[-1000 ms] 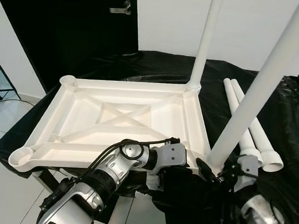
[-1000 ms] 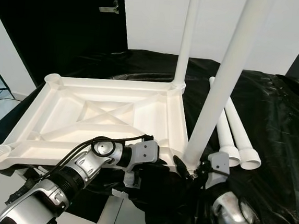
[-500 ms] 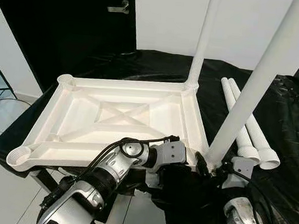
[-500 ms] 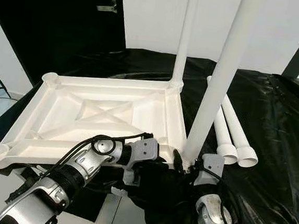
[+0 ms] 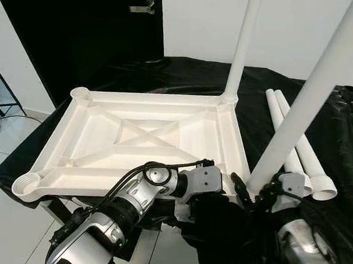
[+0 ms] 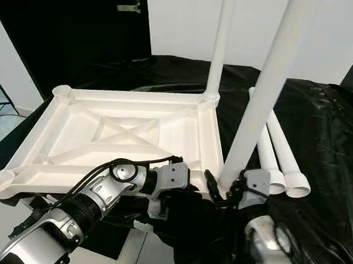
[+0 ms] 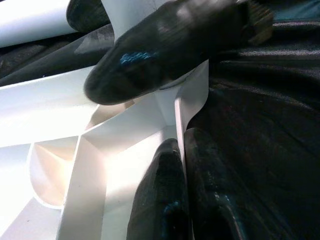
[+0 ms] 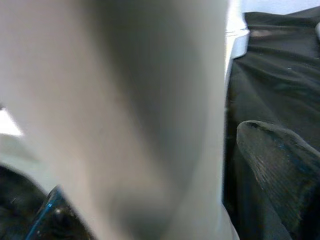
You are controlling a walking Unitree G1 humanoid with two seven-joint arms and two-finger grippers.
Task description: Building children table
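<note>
On the left we have the white tabletop (image 5: 145, 138) lying upside down on the black-draped worktop (image 5: 347, 159), ribs up, its long axis running left to right across our view, with open corner sockets on its left side waiting for legs. Moving inward, our left gripper (image 7: 182, 165) pinches the tabletop's near-right corner wall, one finger inside the rim and one outside; we judge this is to pin the frame so it cannot slide or tip while a leg goes in. At the far-right corner a fitted leg (image 5: 243, 45) stands upright, long axis vertical. Just right of the left gripper, the near leg (image 5: 303, 100) rises from the near-right corner socket, leaning slightly to the right, its foot end pointing up out of the frame. Our right gripper (image 5: 264, 192) wraps its base, black fingers (image 8: 277, 160) either side of the tube and open around it, likely to seat it in the socket. Farthest right, two spare legs (image 5: 298, 155) lie side by side on the worktop, collared ends toward us.
</note>
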